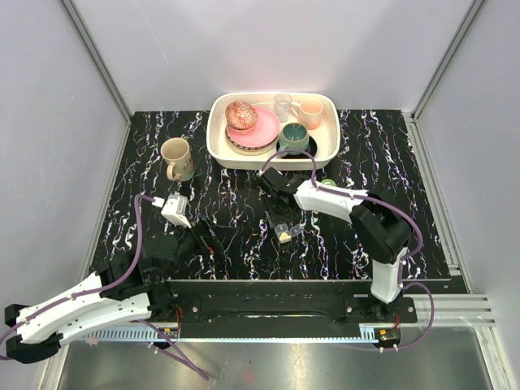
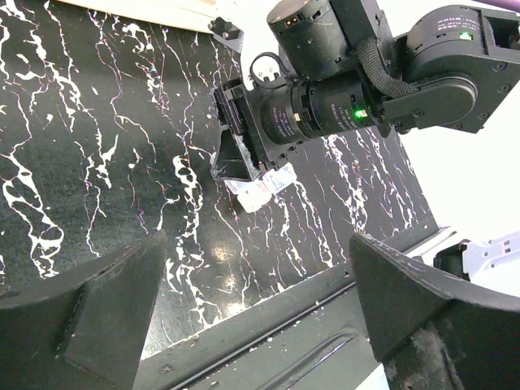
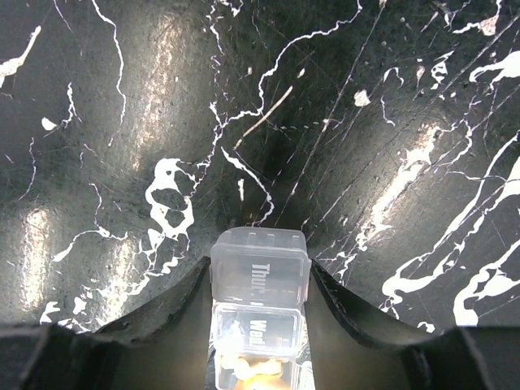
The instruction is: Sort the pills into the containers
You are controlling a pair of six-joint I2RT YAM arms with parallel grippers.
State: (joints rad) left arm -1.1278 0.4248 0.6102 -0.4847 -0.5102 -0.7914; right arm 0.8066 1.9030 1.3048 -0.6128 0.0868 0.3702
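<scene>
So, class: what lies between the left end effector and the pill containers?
Only bare marbled table, seen in the left wrist view, separates the open left end effector from the containers, gripped by the right end effector.

Top camera looks down over the table (image 1: 382,162). Left wrist sees the containers (image 2: 262,188) from well off, right wrist from close above; all three share them.

containers: clear strip of containers (image 3: 258,276), lids marked "Thur." and "Wed.", lying lengthwise between the fingers
pills: yellowish pills (image 3: 252,372) inside the strip at the bottom edge, just below "Wed."
right gripper: right gripper (image 3: 260,272), dark fingers (image 3: 175,317) pressed against both sides of the strip
table: glossy black table (image 3: 122,122) with white veins and glare
</scene>
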